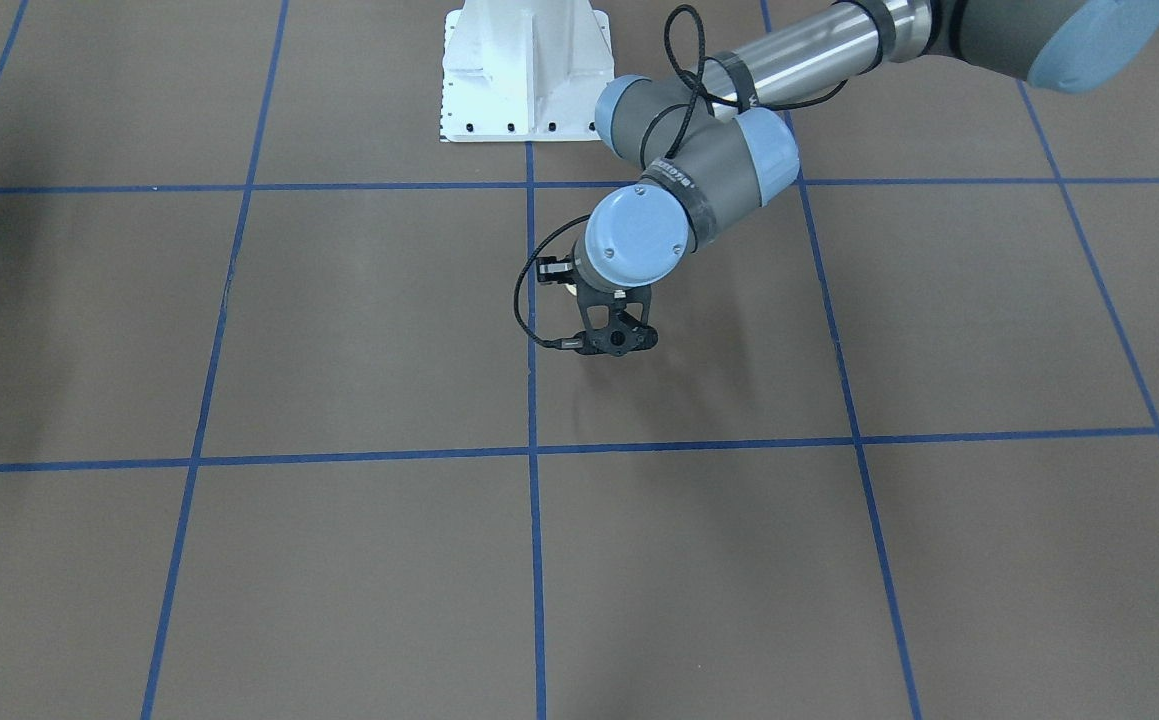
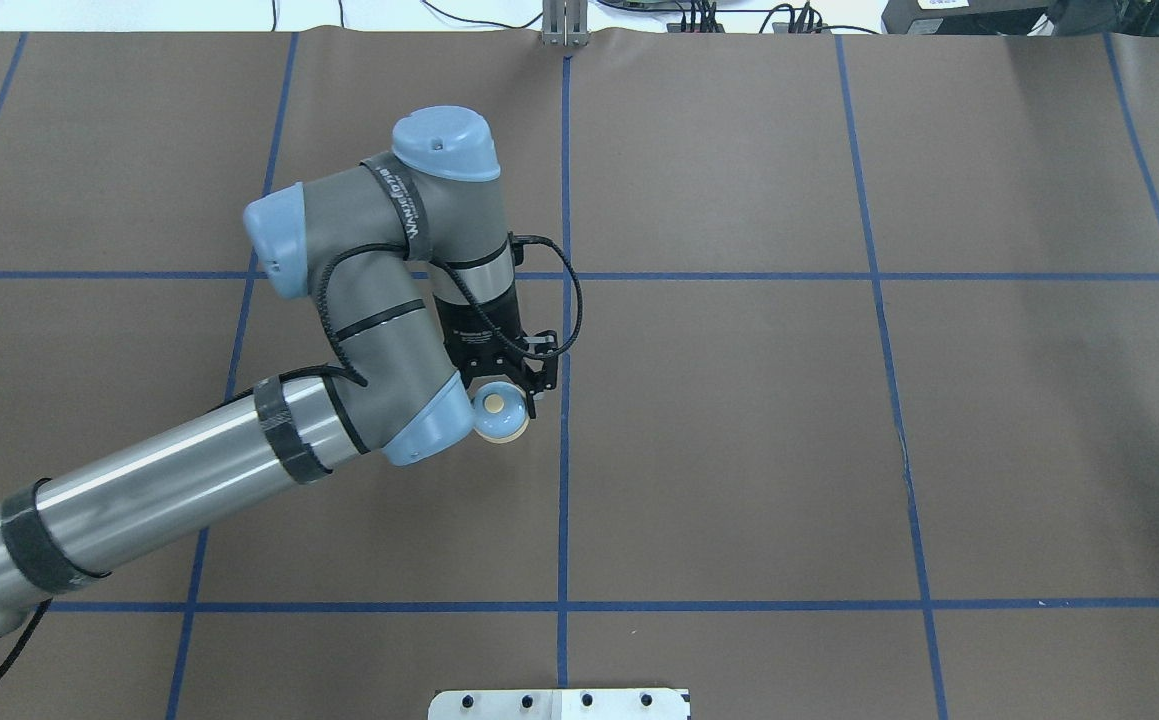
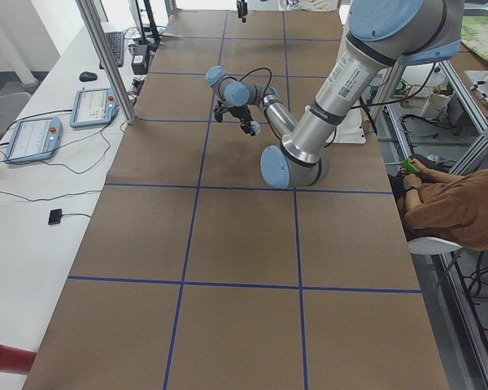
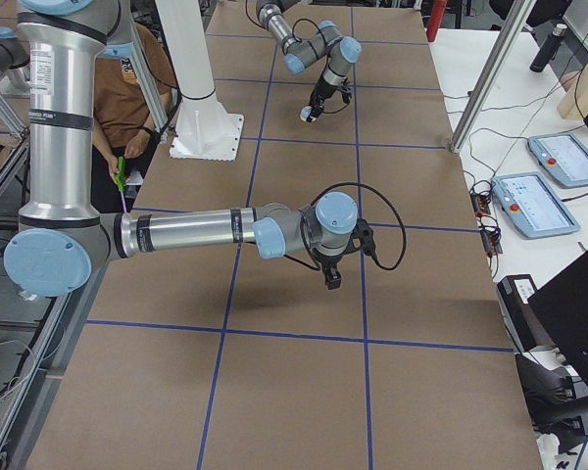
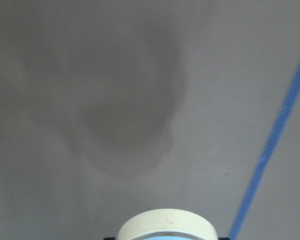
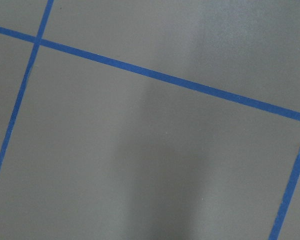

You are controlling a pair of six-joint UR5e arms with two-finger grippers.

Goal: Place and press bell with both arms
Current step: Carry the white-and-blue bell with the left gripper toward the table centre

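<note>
From the table's end on the robot's right, the nearest thing is the right arm [image 4: 186,230], its silver forearm lying level over the brown paper-covered table [image 4: 421,392] with the wrist bent down. The right gripper [image 4: 331,279] hangs point-down well above the paper, close beside a blue tape line. Its fingers are too small here to judge, and its own wrist camera shows only paper and tape, so I cannot tell how far it is open, but it holds nothing. Beyond it stands the white pedestal [image 4: 201,117], bolted to the table, with a seated operator [image 4: 127,78] in an orange shirt just behind it. Farther along, well apart from the right arm, the left arm [image 2: 169,480] reaches out from the robot's left side and folds back at the wrist. The left gripper [image 2: 505,392] has its 2 fingers closed on the bell [image 2: 501,420], 1 on each side of the light-blue dome. The bell's cream button [image 2: 491,404] faces up toward the overhead camera. The bell is held off the table, in the middle row of the tape grid, just on the robot's left of the centre blue line. In the left wrist view only its cream rim shows, at the lower edge, with a round shadow lying apart from it on the paper ahead.
</note>
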